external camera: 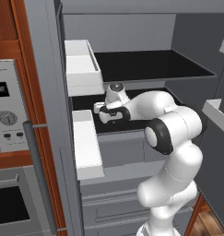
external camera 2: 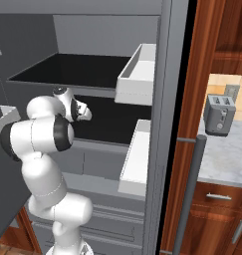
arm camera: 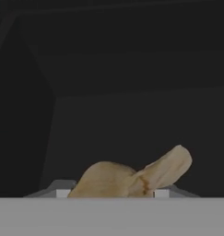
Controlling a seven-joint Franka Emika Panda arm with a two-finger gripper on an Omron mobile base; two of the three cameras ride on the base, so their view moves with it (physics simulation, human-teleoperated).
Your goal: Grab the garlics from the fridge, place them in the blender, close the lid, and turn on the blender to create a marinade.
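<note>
The fridge [external camera: 196,37] stands open, and my arm reaches onto its lower dark shelf [external camera: 85,102]. In the hand view a pale tan garlic [arm camera: 132,177] sits right between the two finger tips and fills the gap from one to the other. My gripper [arm camera: 112,192] is shut on it. From the base views the hand is low over the shelf, near its left side [external camera: 99,110] [external camera 2: 87,113], and the garlic is hidden behind the hand there. The blender and its lid are out of view.
White door bins [external camera: 81,69] [external camera: 88,143] hang just left of the hand, with an upper dark shelf [external camera: 150,64] above it. Grey drawers [external camera: 118,193] lie below. An oven panel with a knob [external camera: 7,117] is far left. A toaster [external camera 2: 219,114] stands on the counter [external camera 2: 227,159] to the right.
</note>
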